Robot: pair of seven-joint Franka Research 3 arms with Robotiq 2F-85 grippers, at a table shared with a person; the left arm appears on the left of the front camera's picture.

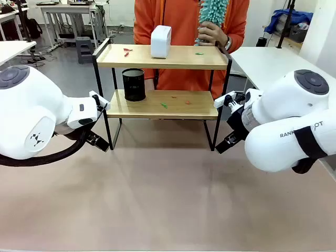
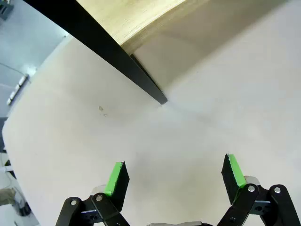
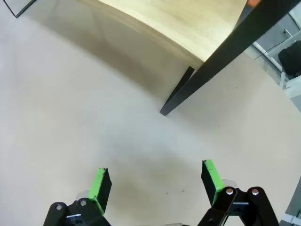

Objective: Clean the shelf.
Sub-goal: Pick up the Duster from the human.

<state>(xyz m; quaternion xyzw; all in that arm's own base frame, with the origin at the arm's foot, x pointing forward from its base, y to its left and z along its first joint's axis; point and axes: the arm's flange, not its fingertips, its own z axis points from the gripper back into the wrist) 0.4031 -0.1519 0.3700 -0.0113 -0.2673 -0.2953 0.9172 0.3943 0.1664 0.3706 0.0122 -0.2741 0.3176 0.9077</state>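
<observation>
The shelf [image 1: 163,56] stands mid-table, two light wooden boards in a black frame. Small red and green scraps [image 1: 126,51] lie on both boards. A white box [image 1: 160,41] sits on the top board and a black cup [image 1: 134,84] on the lower one. My left gripper [image 1: 100,142] hangs open and empty by the shelf's front left leg [image 2: 117,56], pads [image 2: 117,178] wide apart over bare table. My right gripper [image 1: 226,143] is open and empty by the front right leg [image 3: 211,66], its pads [image 3: 211,175] spread.
A person in an orange top stands behind the shelf, one hand holding a teal fluffy duster [image 1: 212,13] upright above the top board's right end. The beige table [image 1: 168,194] stretches in front of the shelf. White tables [image 1: 268,60] flank both sides.
</observation>
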